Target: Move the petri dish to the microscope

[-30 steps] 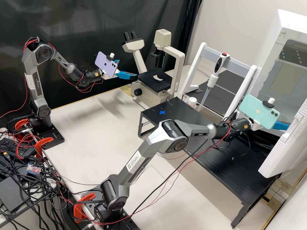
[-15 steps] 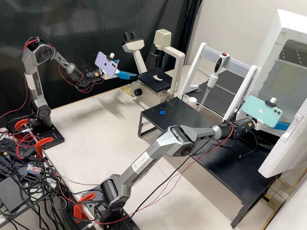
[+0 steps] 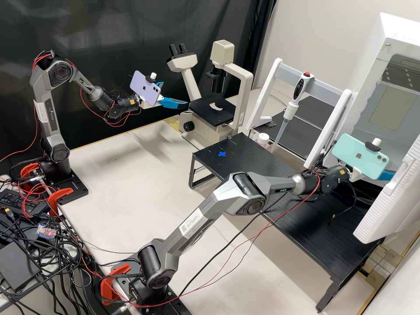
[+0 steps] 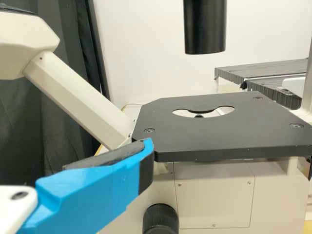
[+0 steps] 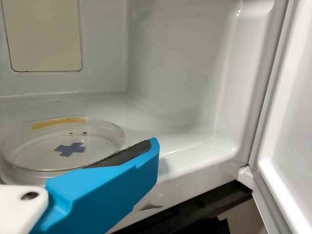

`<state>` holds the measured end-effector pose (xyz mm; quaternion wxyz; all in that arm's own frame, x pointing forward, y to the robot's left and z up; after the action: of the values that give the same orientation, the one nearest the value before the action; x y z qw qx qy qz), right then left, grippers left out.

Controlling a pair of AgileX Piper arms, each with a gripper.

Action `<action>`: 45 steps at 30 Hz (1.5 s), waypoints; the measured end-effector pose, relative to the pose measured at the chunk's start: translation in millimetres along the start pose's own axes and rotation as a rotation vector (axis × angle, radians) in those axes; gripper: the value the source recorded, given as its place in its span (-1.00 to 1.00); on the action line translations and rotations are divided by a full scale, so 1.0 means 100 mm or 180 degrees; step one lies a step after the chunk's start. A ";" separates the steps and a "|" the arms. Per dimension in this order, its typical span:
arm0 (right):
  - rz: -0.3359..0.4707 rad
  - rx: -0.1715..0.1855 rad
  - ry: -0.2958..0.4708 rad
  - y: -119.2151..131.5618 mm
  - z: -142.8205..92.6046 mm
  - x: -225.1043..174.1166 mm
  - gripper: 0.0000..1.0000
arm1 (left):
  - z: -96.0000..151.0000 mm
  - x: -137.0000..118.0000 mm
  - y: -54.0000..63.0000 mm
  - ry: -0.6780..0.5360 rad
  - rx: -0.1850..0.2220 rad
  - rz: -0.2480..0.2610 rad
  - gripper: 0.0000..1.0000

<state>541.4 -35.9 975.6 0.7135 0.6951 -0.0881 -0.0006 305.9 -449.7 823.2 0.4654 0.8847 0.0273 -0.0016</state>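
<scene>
In the high view, my left gripper [image 3: 176, 93] stands open left of the microscope stage [image 3: 202, 114]. The left wrist view has one finger of the left gripper [image 4: 147, 146] beside a corner of the black stage [image 4: 219, 141], nothing held. My right gripper [image 3: 386, 176], partly behind its phone, is at the white chamber's opening in the high view. A clear petri dish [image 5: 105, 136] lies inside on the chamber floor in the right wrist view, a blue cross showing through it. One blue finger of the open right gripper [image 5: 153, 146] overlaps its near rim in that view.
The chamber door [image 3: 387, 201] hangs open beside the right gripper. A black raised shelf [image 3: 323, 232] runs under the right arm, with a blue cross [image 3: 222, 154] at its far end. Behind stands a pipette [image 3: 290, 111] on a white frame; the microscope's black condenser [image 4: 204, 29] hangs over the stage.
The right arm has stretched out, carrying its gripper rightward and slightly lower in the high view, closer to the chamber. My left arm has kept still.
</scene>
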 end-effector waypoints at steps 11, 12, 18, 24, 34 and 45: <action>-0.0016 -0.0068 0.0049 0.01 0.00 0.00 -1.00 | 0.00 0.00 0.00 0.0000 0.0000 0.0000 1.00; -0.0020 -0.0058 0.0045 0.02 0.01 0.00 -1.00 | 0.00 0.00 0.00 0.0000 0.0000 0.0000 1.00; -0.0044 -0.0066 0.0036 0.03 0.04 -0.01 -1.00 | 0.00 0.00 0.00 0.0000 0.0000 0.0000 1.00; -0.0050 -0.0116 0.0063 0.05 0.07 -0.02 -1.00 | 0.00 0.00 0.00 0.0000 0.0000 0.0000 1.00; -0.0071 -0.0140 0.0090 0.08 0.15 -0.09 -1.00 | 0.00 0.00 0.00 0.0000 0.0000 0.0000 1.00; -0.0081 -0.0117 0.0105 0.14 0.18 -0.21 -1.00 | 0.00 0.00 0.00 0.0000 0.0000 0.0000 1.00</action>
<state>516.2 -50.8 987.5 0.7274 0.6828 -0.0674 0.0001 305.9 -449.7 823.2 0.4654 0.8847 0.0273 -0.0016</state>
